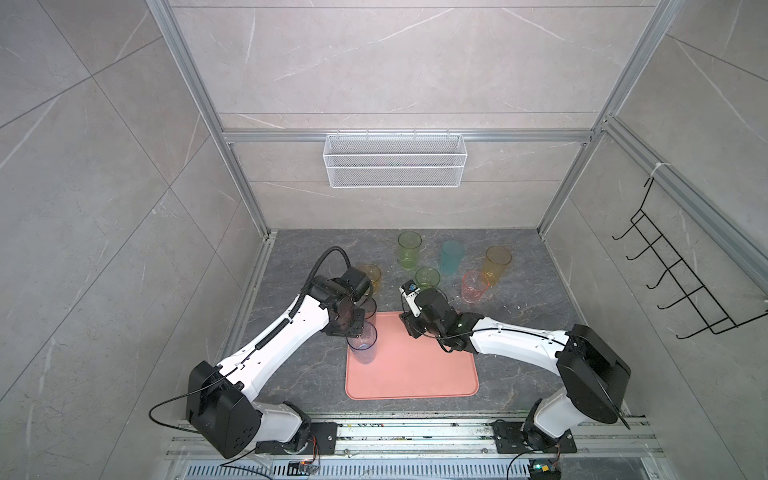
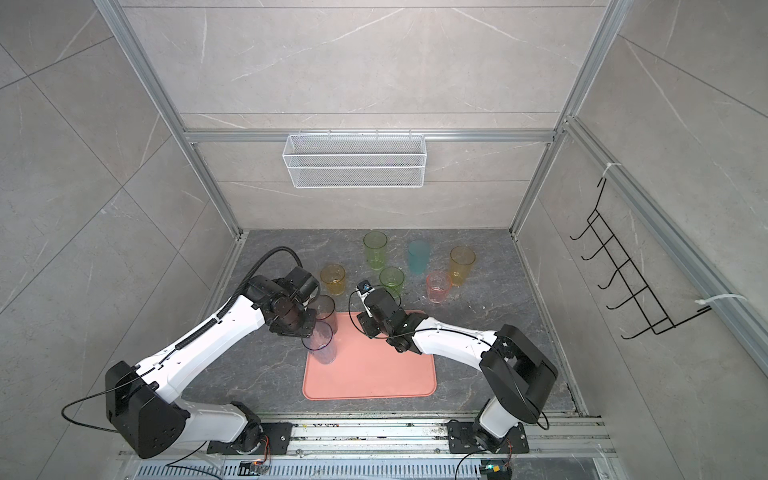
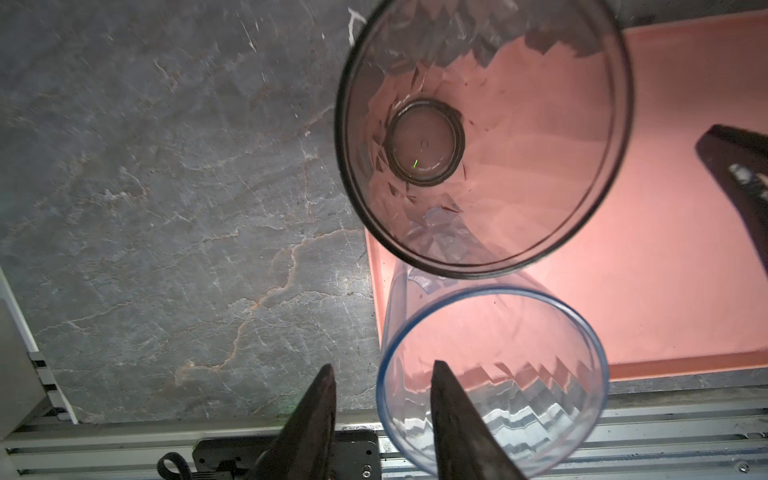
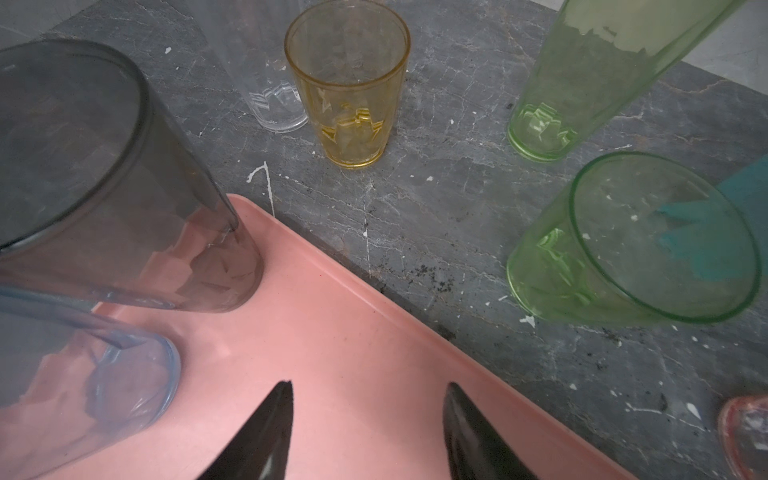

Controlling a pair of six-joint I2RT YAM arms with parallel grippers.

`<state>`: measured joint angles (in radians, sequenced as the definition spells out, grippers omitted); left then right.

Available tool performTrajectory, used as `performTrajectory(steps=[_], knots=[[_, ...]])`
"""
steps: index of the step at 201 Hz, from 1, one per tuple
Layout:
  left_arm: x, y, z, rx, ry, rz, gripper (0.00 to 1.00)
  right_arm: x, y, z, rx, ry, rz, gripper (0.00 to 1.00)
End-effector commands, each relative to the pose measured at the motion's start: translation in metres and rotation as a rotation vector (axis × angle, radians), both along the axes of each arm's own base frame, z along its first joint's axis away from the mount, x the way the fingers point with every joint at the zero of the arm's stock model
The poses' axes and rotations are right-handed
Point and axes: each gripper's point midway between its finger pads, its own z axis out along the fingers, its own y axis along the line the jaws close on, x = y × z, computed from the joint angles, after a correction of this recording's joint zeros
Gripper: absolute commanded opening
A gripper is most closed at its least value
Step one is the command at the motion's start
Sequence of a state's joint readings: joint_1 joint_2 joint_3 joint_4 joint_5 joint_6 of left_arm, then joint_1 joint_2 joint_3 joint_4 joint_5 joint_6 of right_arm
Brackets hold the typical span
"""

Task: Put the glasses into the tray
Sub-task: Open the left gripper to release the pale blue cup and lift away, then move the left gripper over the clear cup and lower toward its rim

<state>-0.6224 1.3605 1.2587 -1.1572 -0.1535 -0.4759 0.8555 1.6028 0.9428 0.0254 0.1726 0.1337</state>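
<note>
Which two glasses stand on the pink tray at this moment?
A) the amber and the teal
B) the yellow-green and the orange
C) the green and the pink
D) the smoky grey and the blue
D: in the right wrist view, the bases of the smoky grey tumbler and the blue tumbler rest on the tray.

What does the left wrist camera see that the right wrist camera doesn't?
Only the left wrist view: the metal rail at the table's edge, and the left end effector, open, with one finger inside the blue glass and one outside.
Only the right wrist view: the yellow glass, clear glass, tall green glass, short green glass and a bit of a pink glass.
Both: the grey glass and blue glass standing on the pink tray, and the stone table.
</note>
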Motion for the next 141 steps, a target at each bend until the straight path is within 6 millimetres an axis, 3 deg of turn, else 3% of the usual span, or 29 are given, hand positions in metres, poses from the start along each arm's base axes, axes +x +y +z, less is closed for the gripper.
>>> performTrajectory(steps=[1, 40, 98, 141], knots=[[0.003, 0.004, 0.027, -0.005, -0.064, 0.003, 0.44, 0.002, 0.004, 0.007, -0.011, -0.022, 0.004, 0.59], [0.022, 0.005, 0.058, -0.005, -0.174, 0.027, 0.56, 0.002, 0.003, 0.008, -0.007, -0.027, 0.001, 0.59], [0.073, 0.004, 0.105, 0.015, -0.384, 0.051, 0.72, 0.001, 0.003, 0.011, 0.004, -0.04, 0.001, 0.59], [0.116, 0.017, 0.117, -0.045, -0.485, 0.174, 0.77, 0.0, 0.003, 0.012, 0.006, -0.041, 0.001, 0.59]])
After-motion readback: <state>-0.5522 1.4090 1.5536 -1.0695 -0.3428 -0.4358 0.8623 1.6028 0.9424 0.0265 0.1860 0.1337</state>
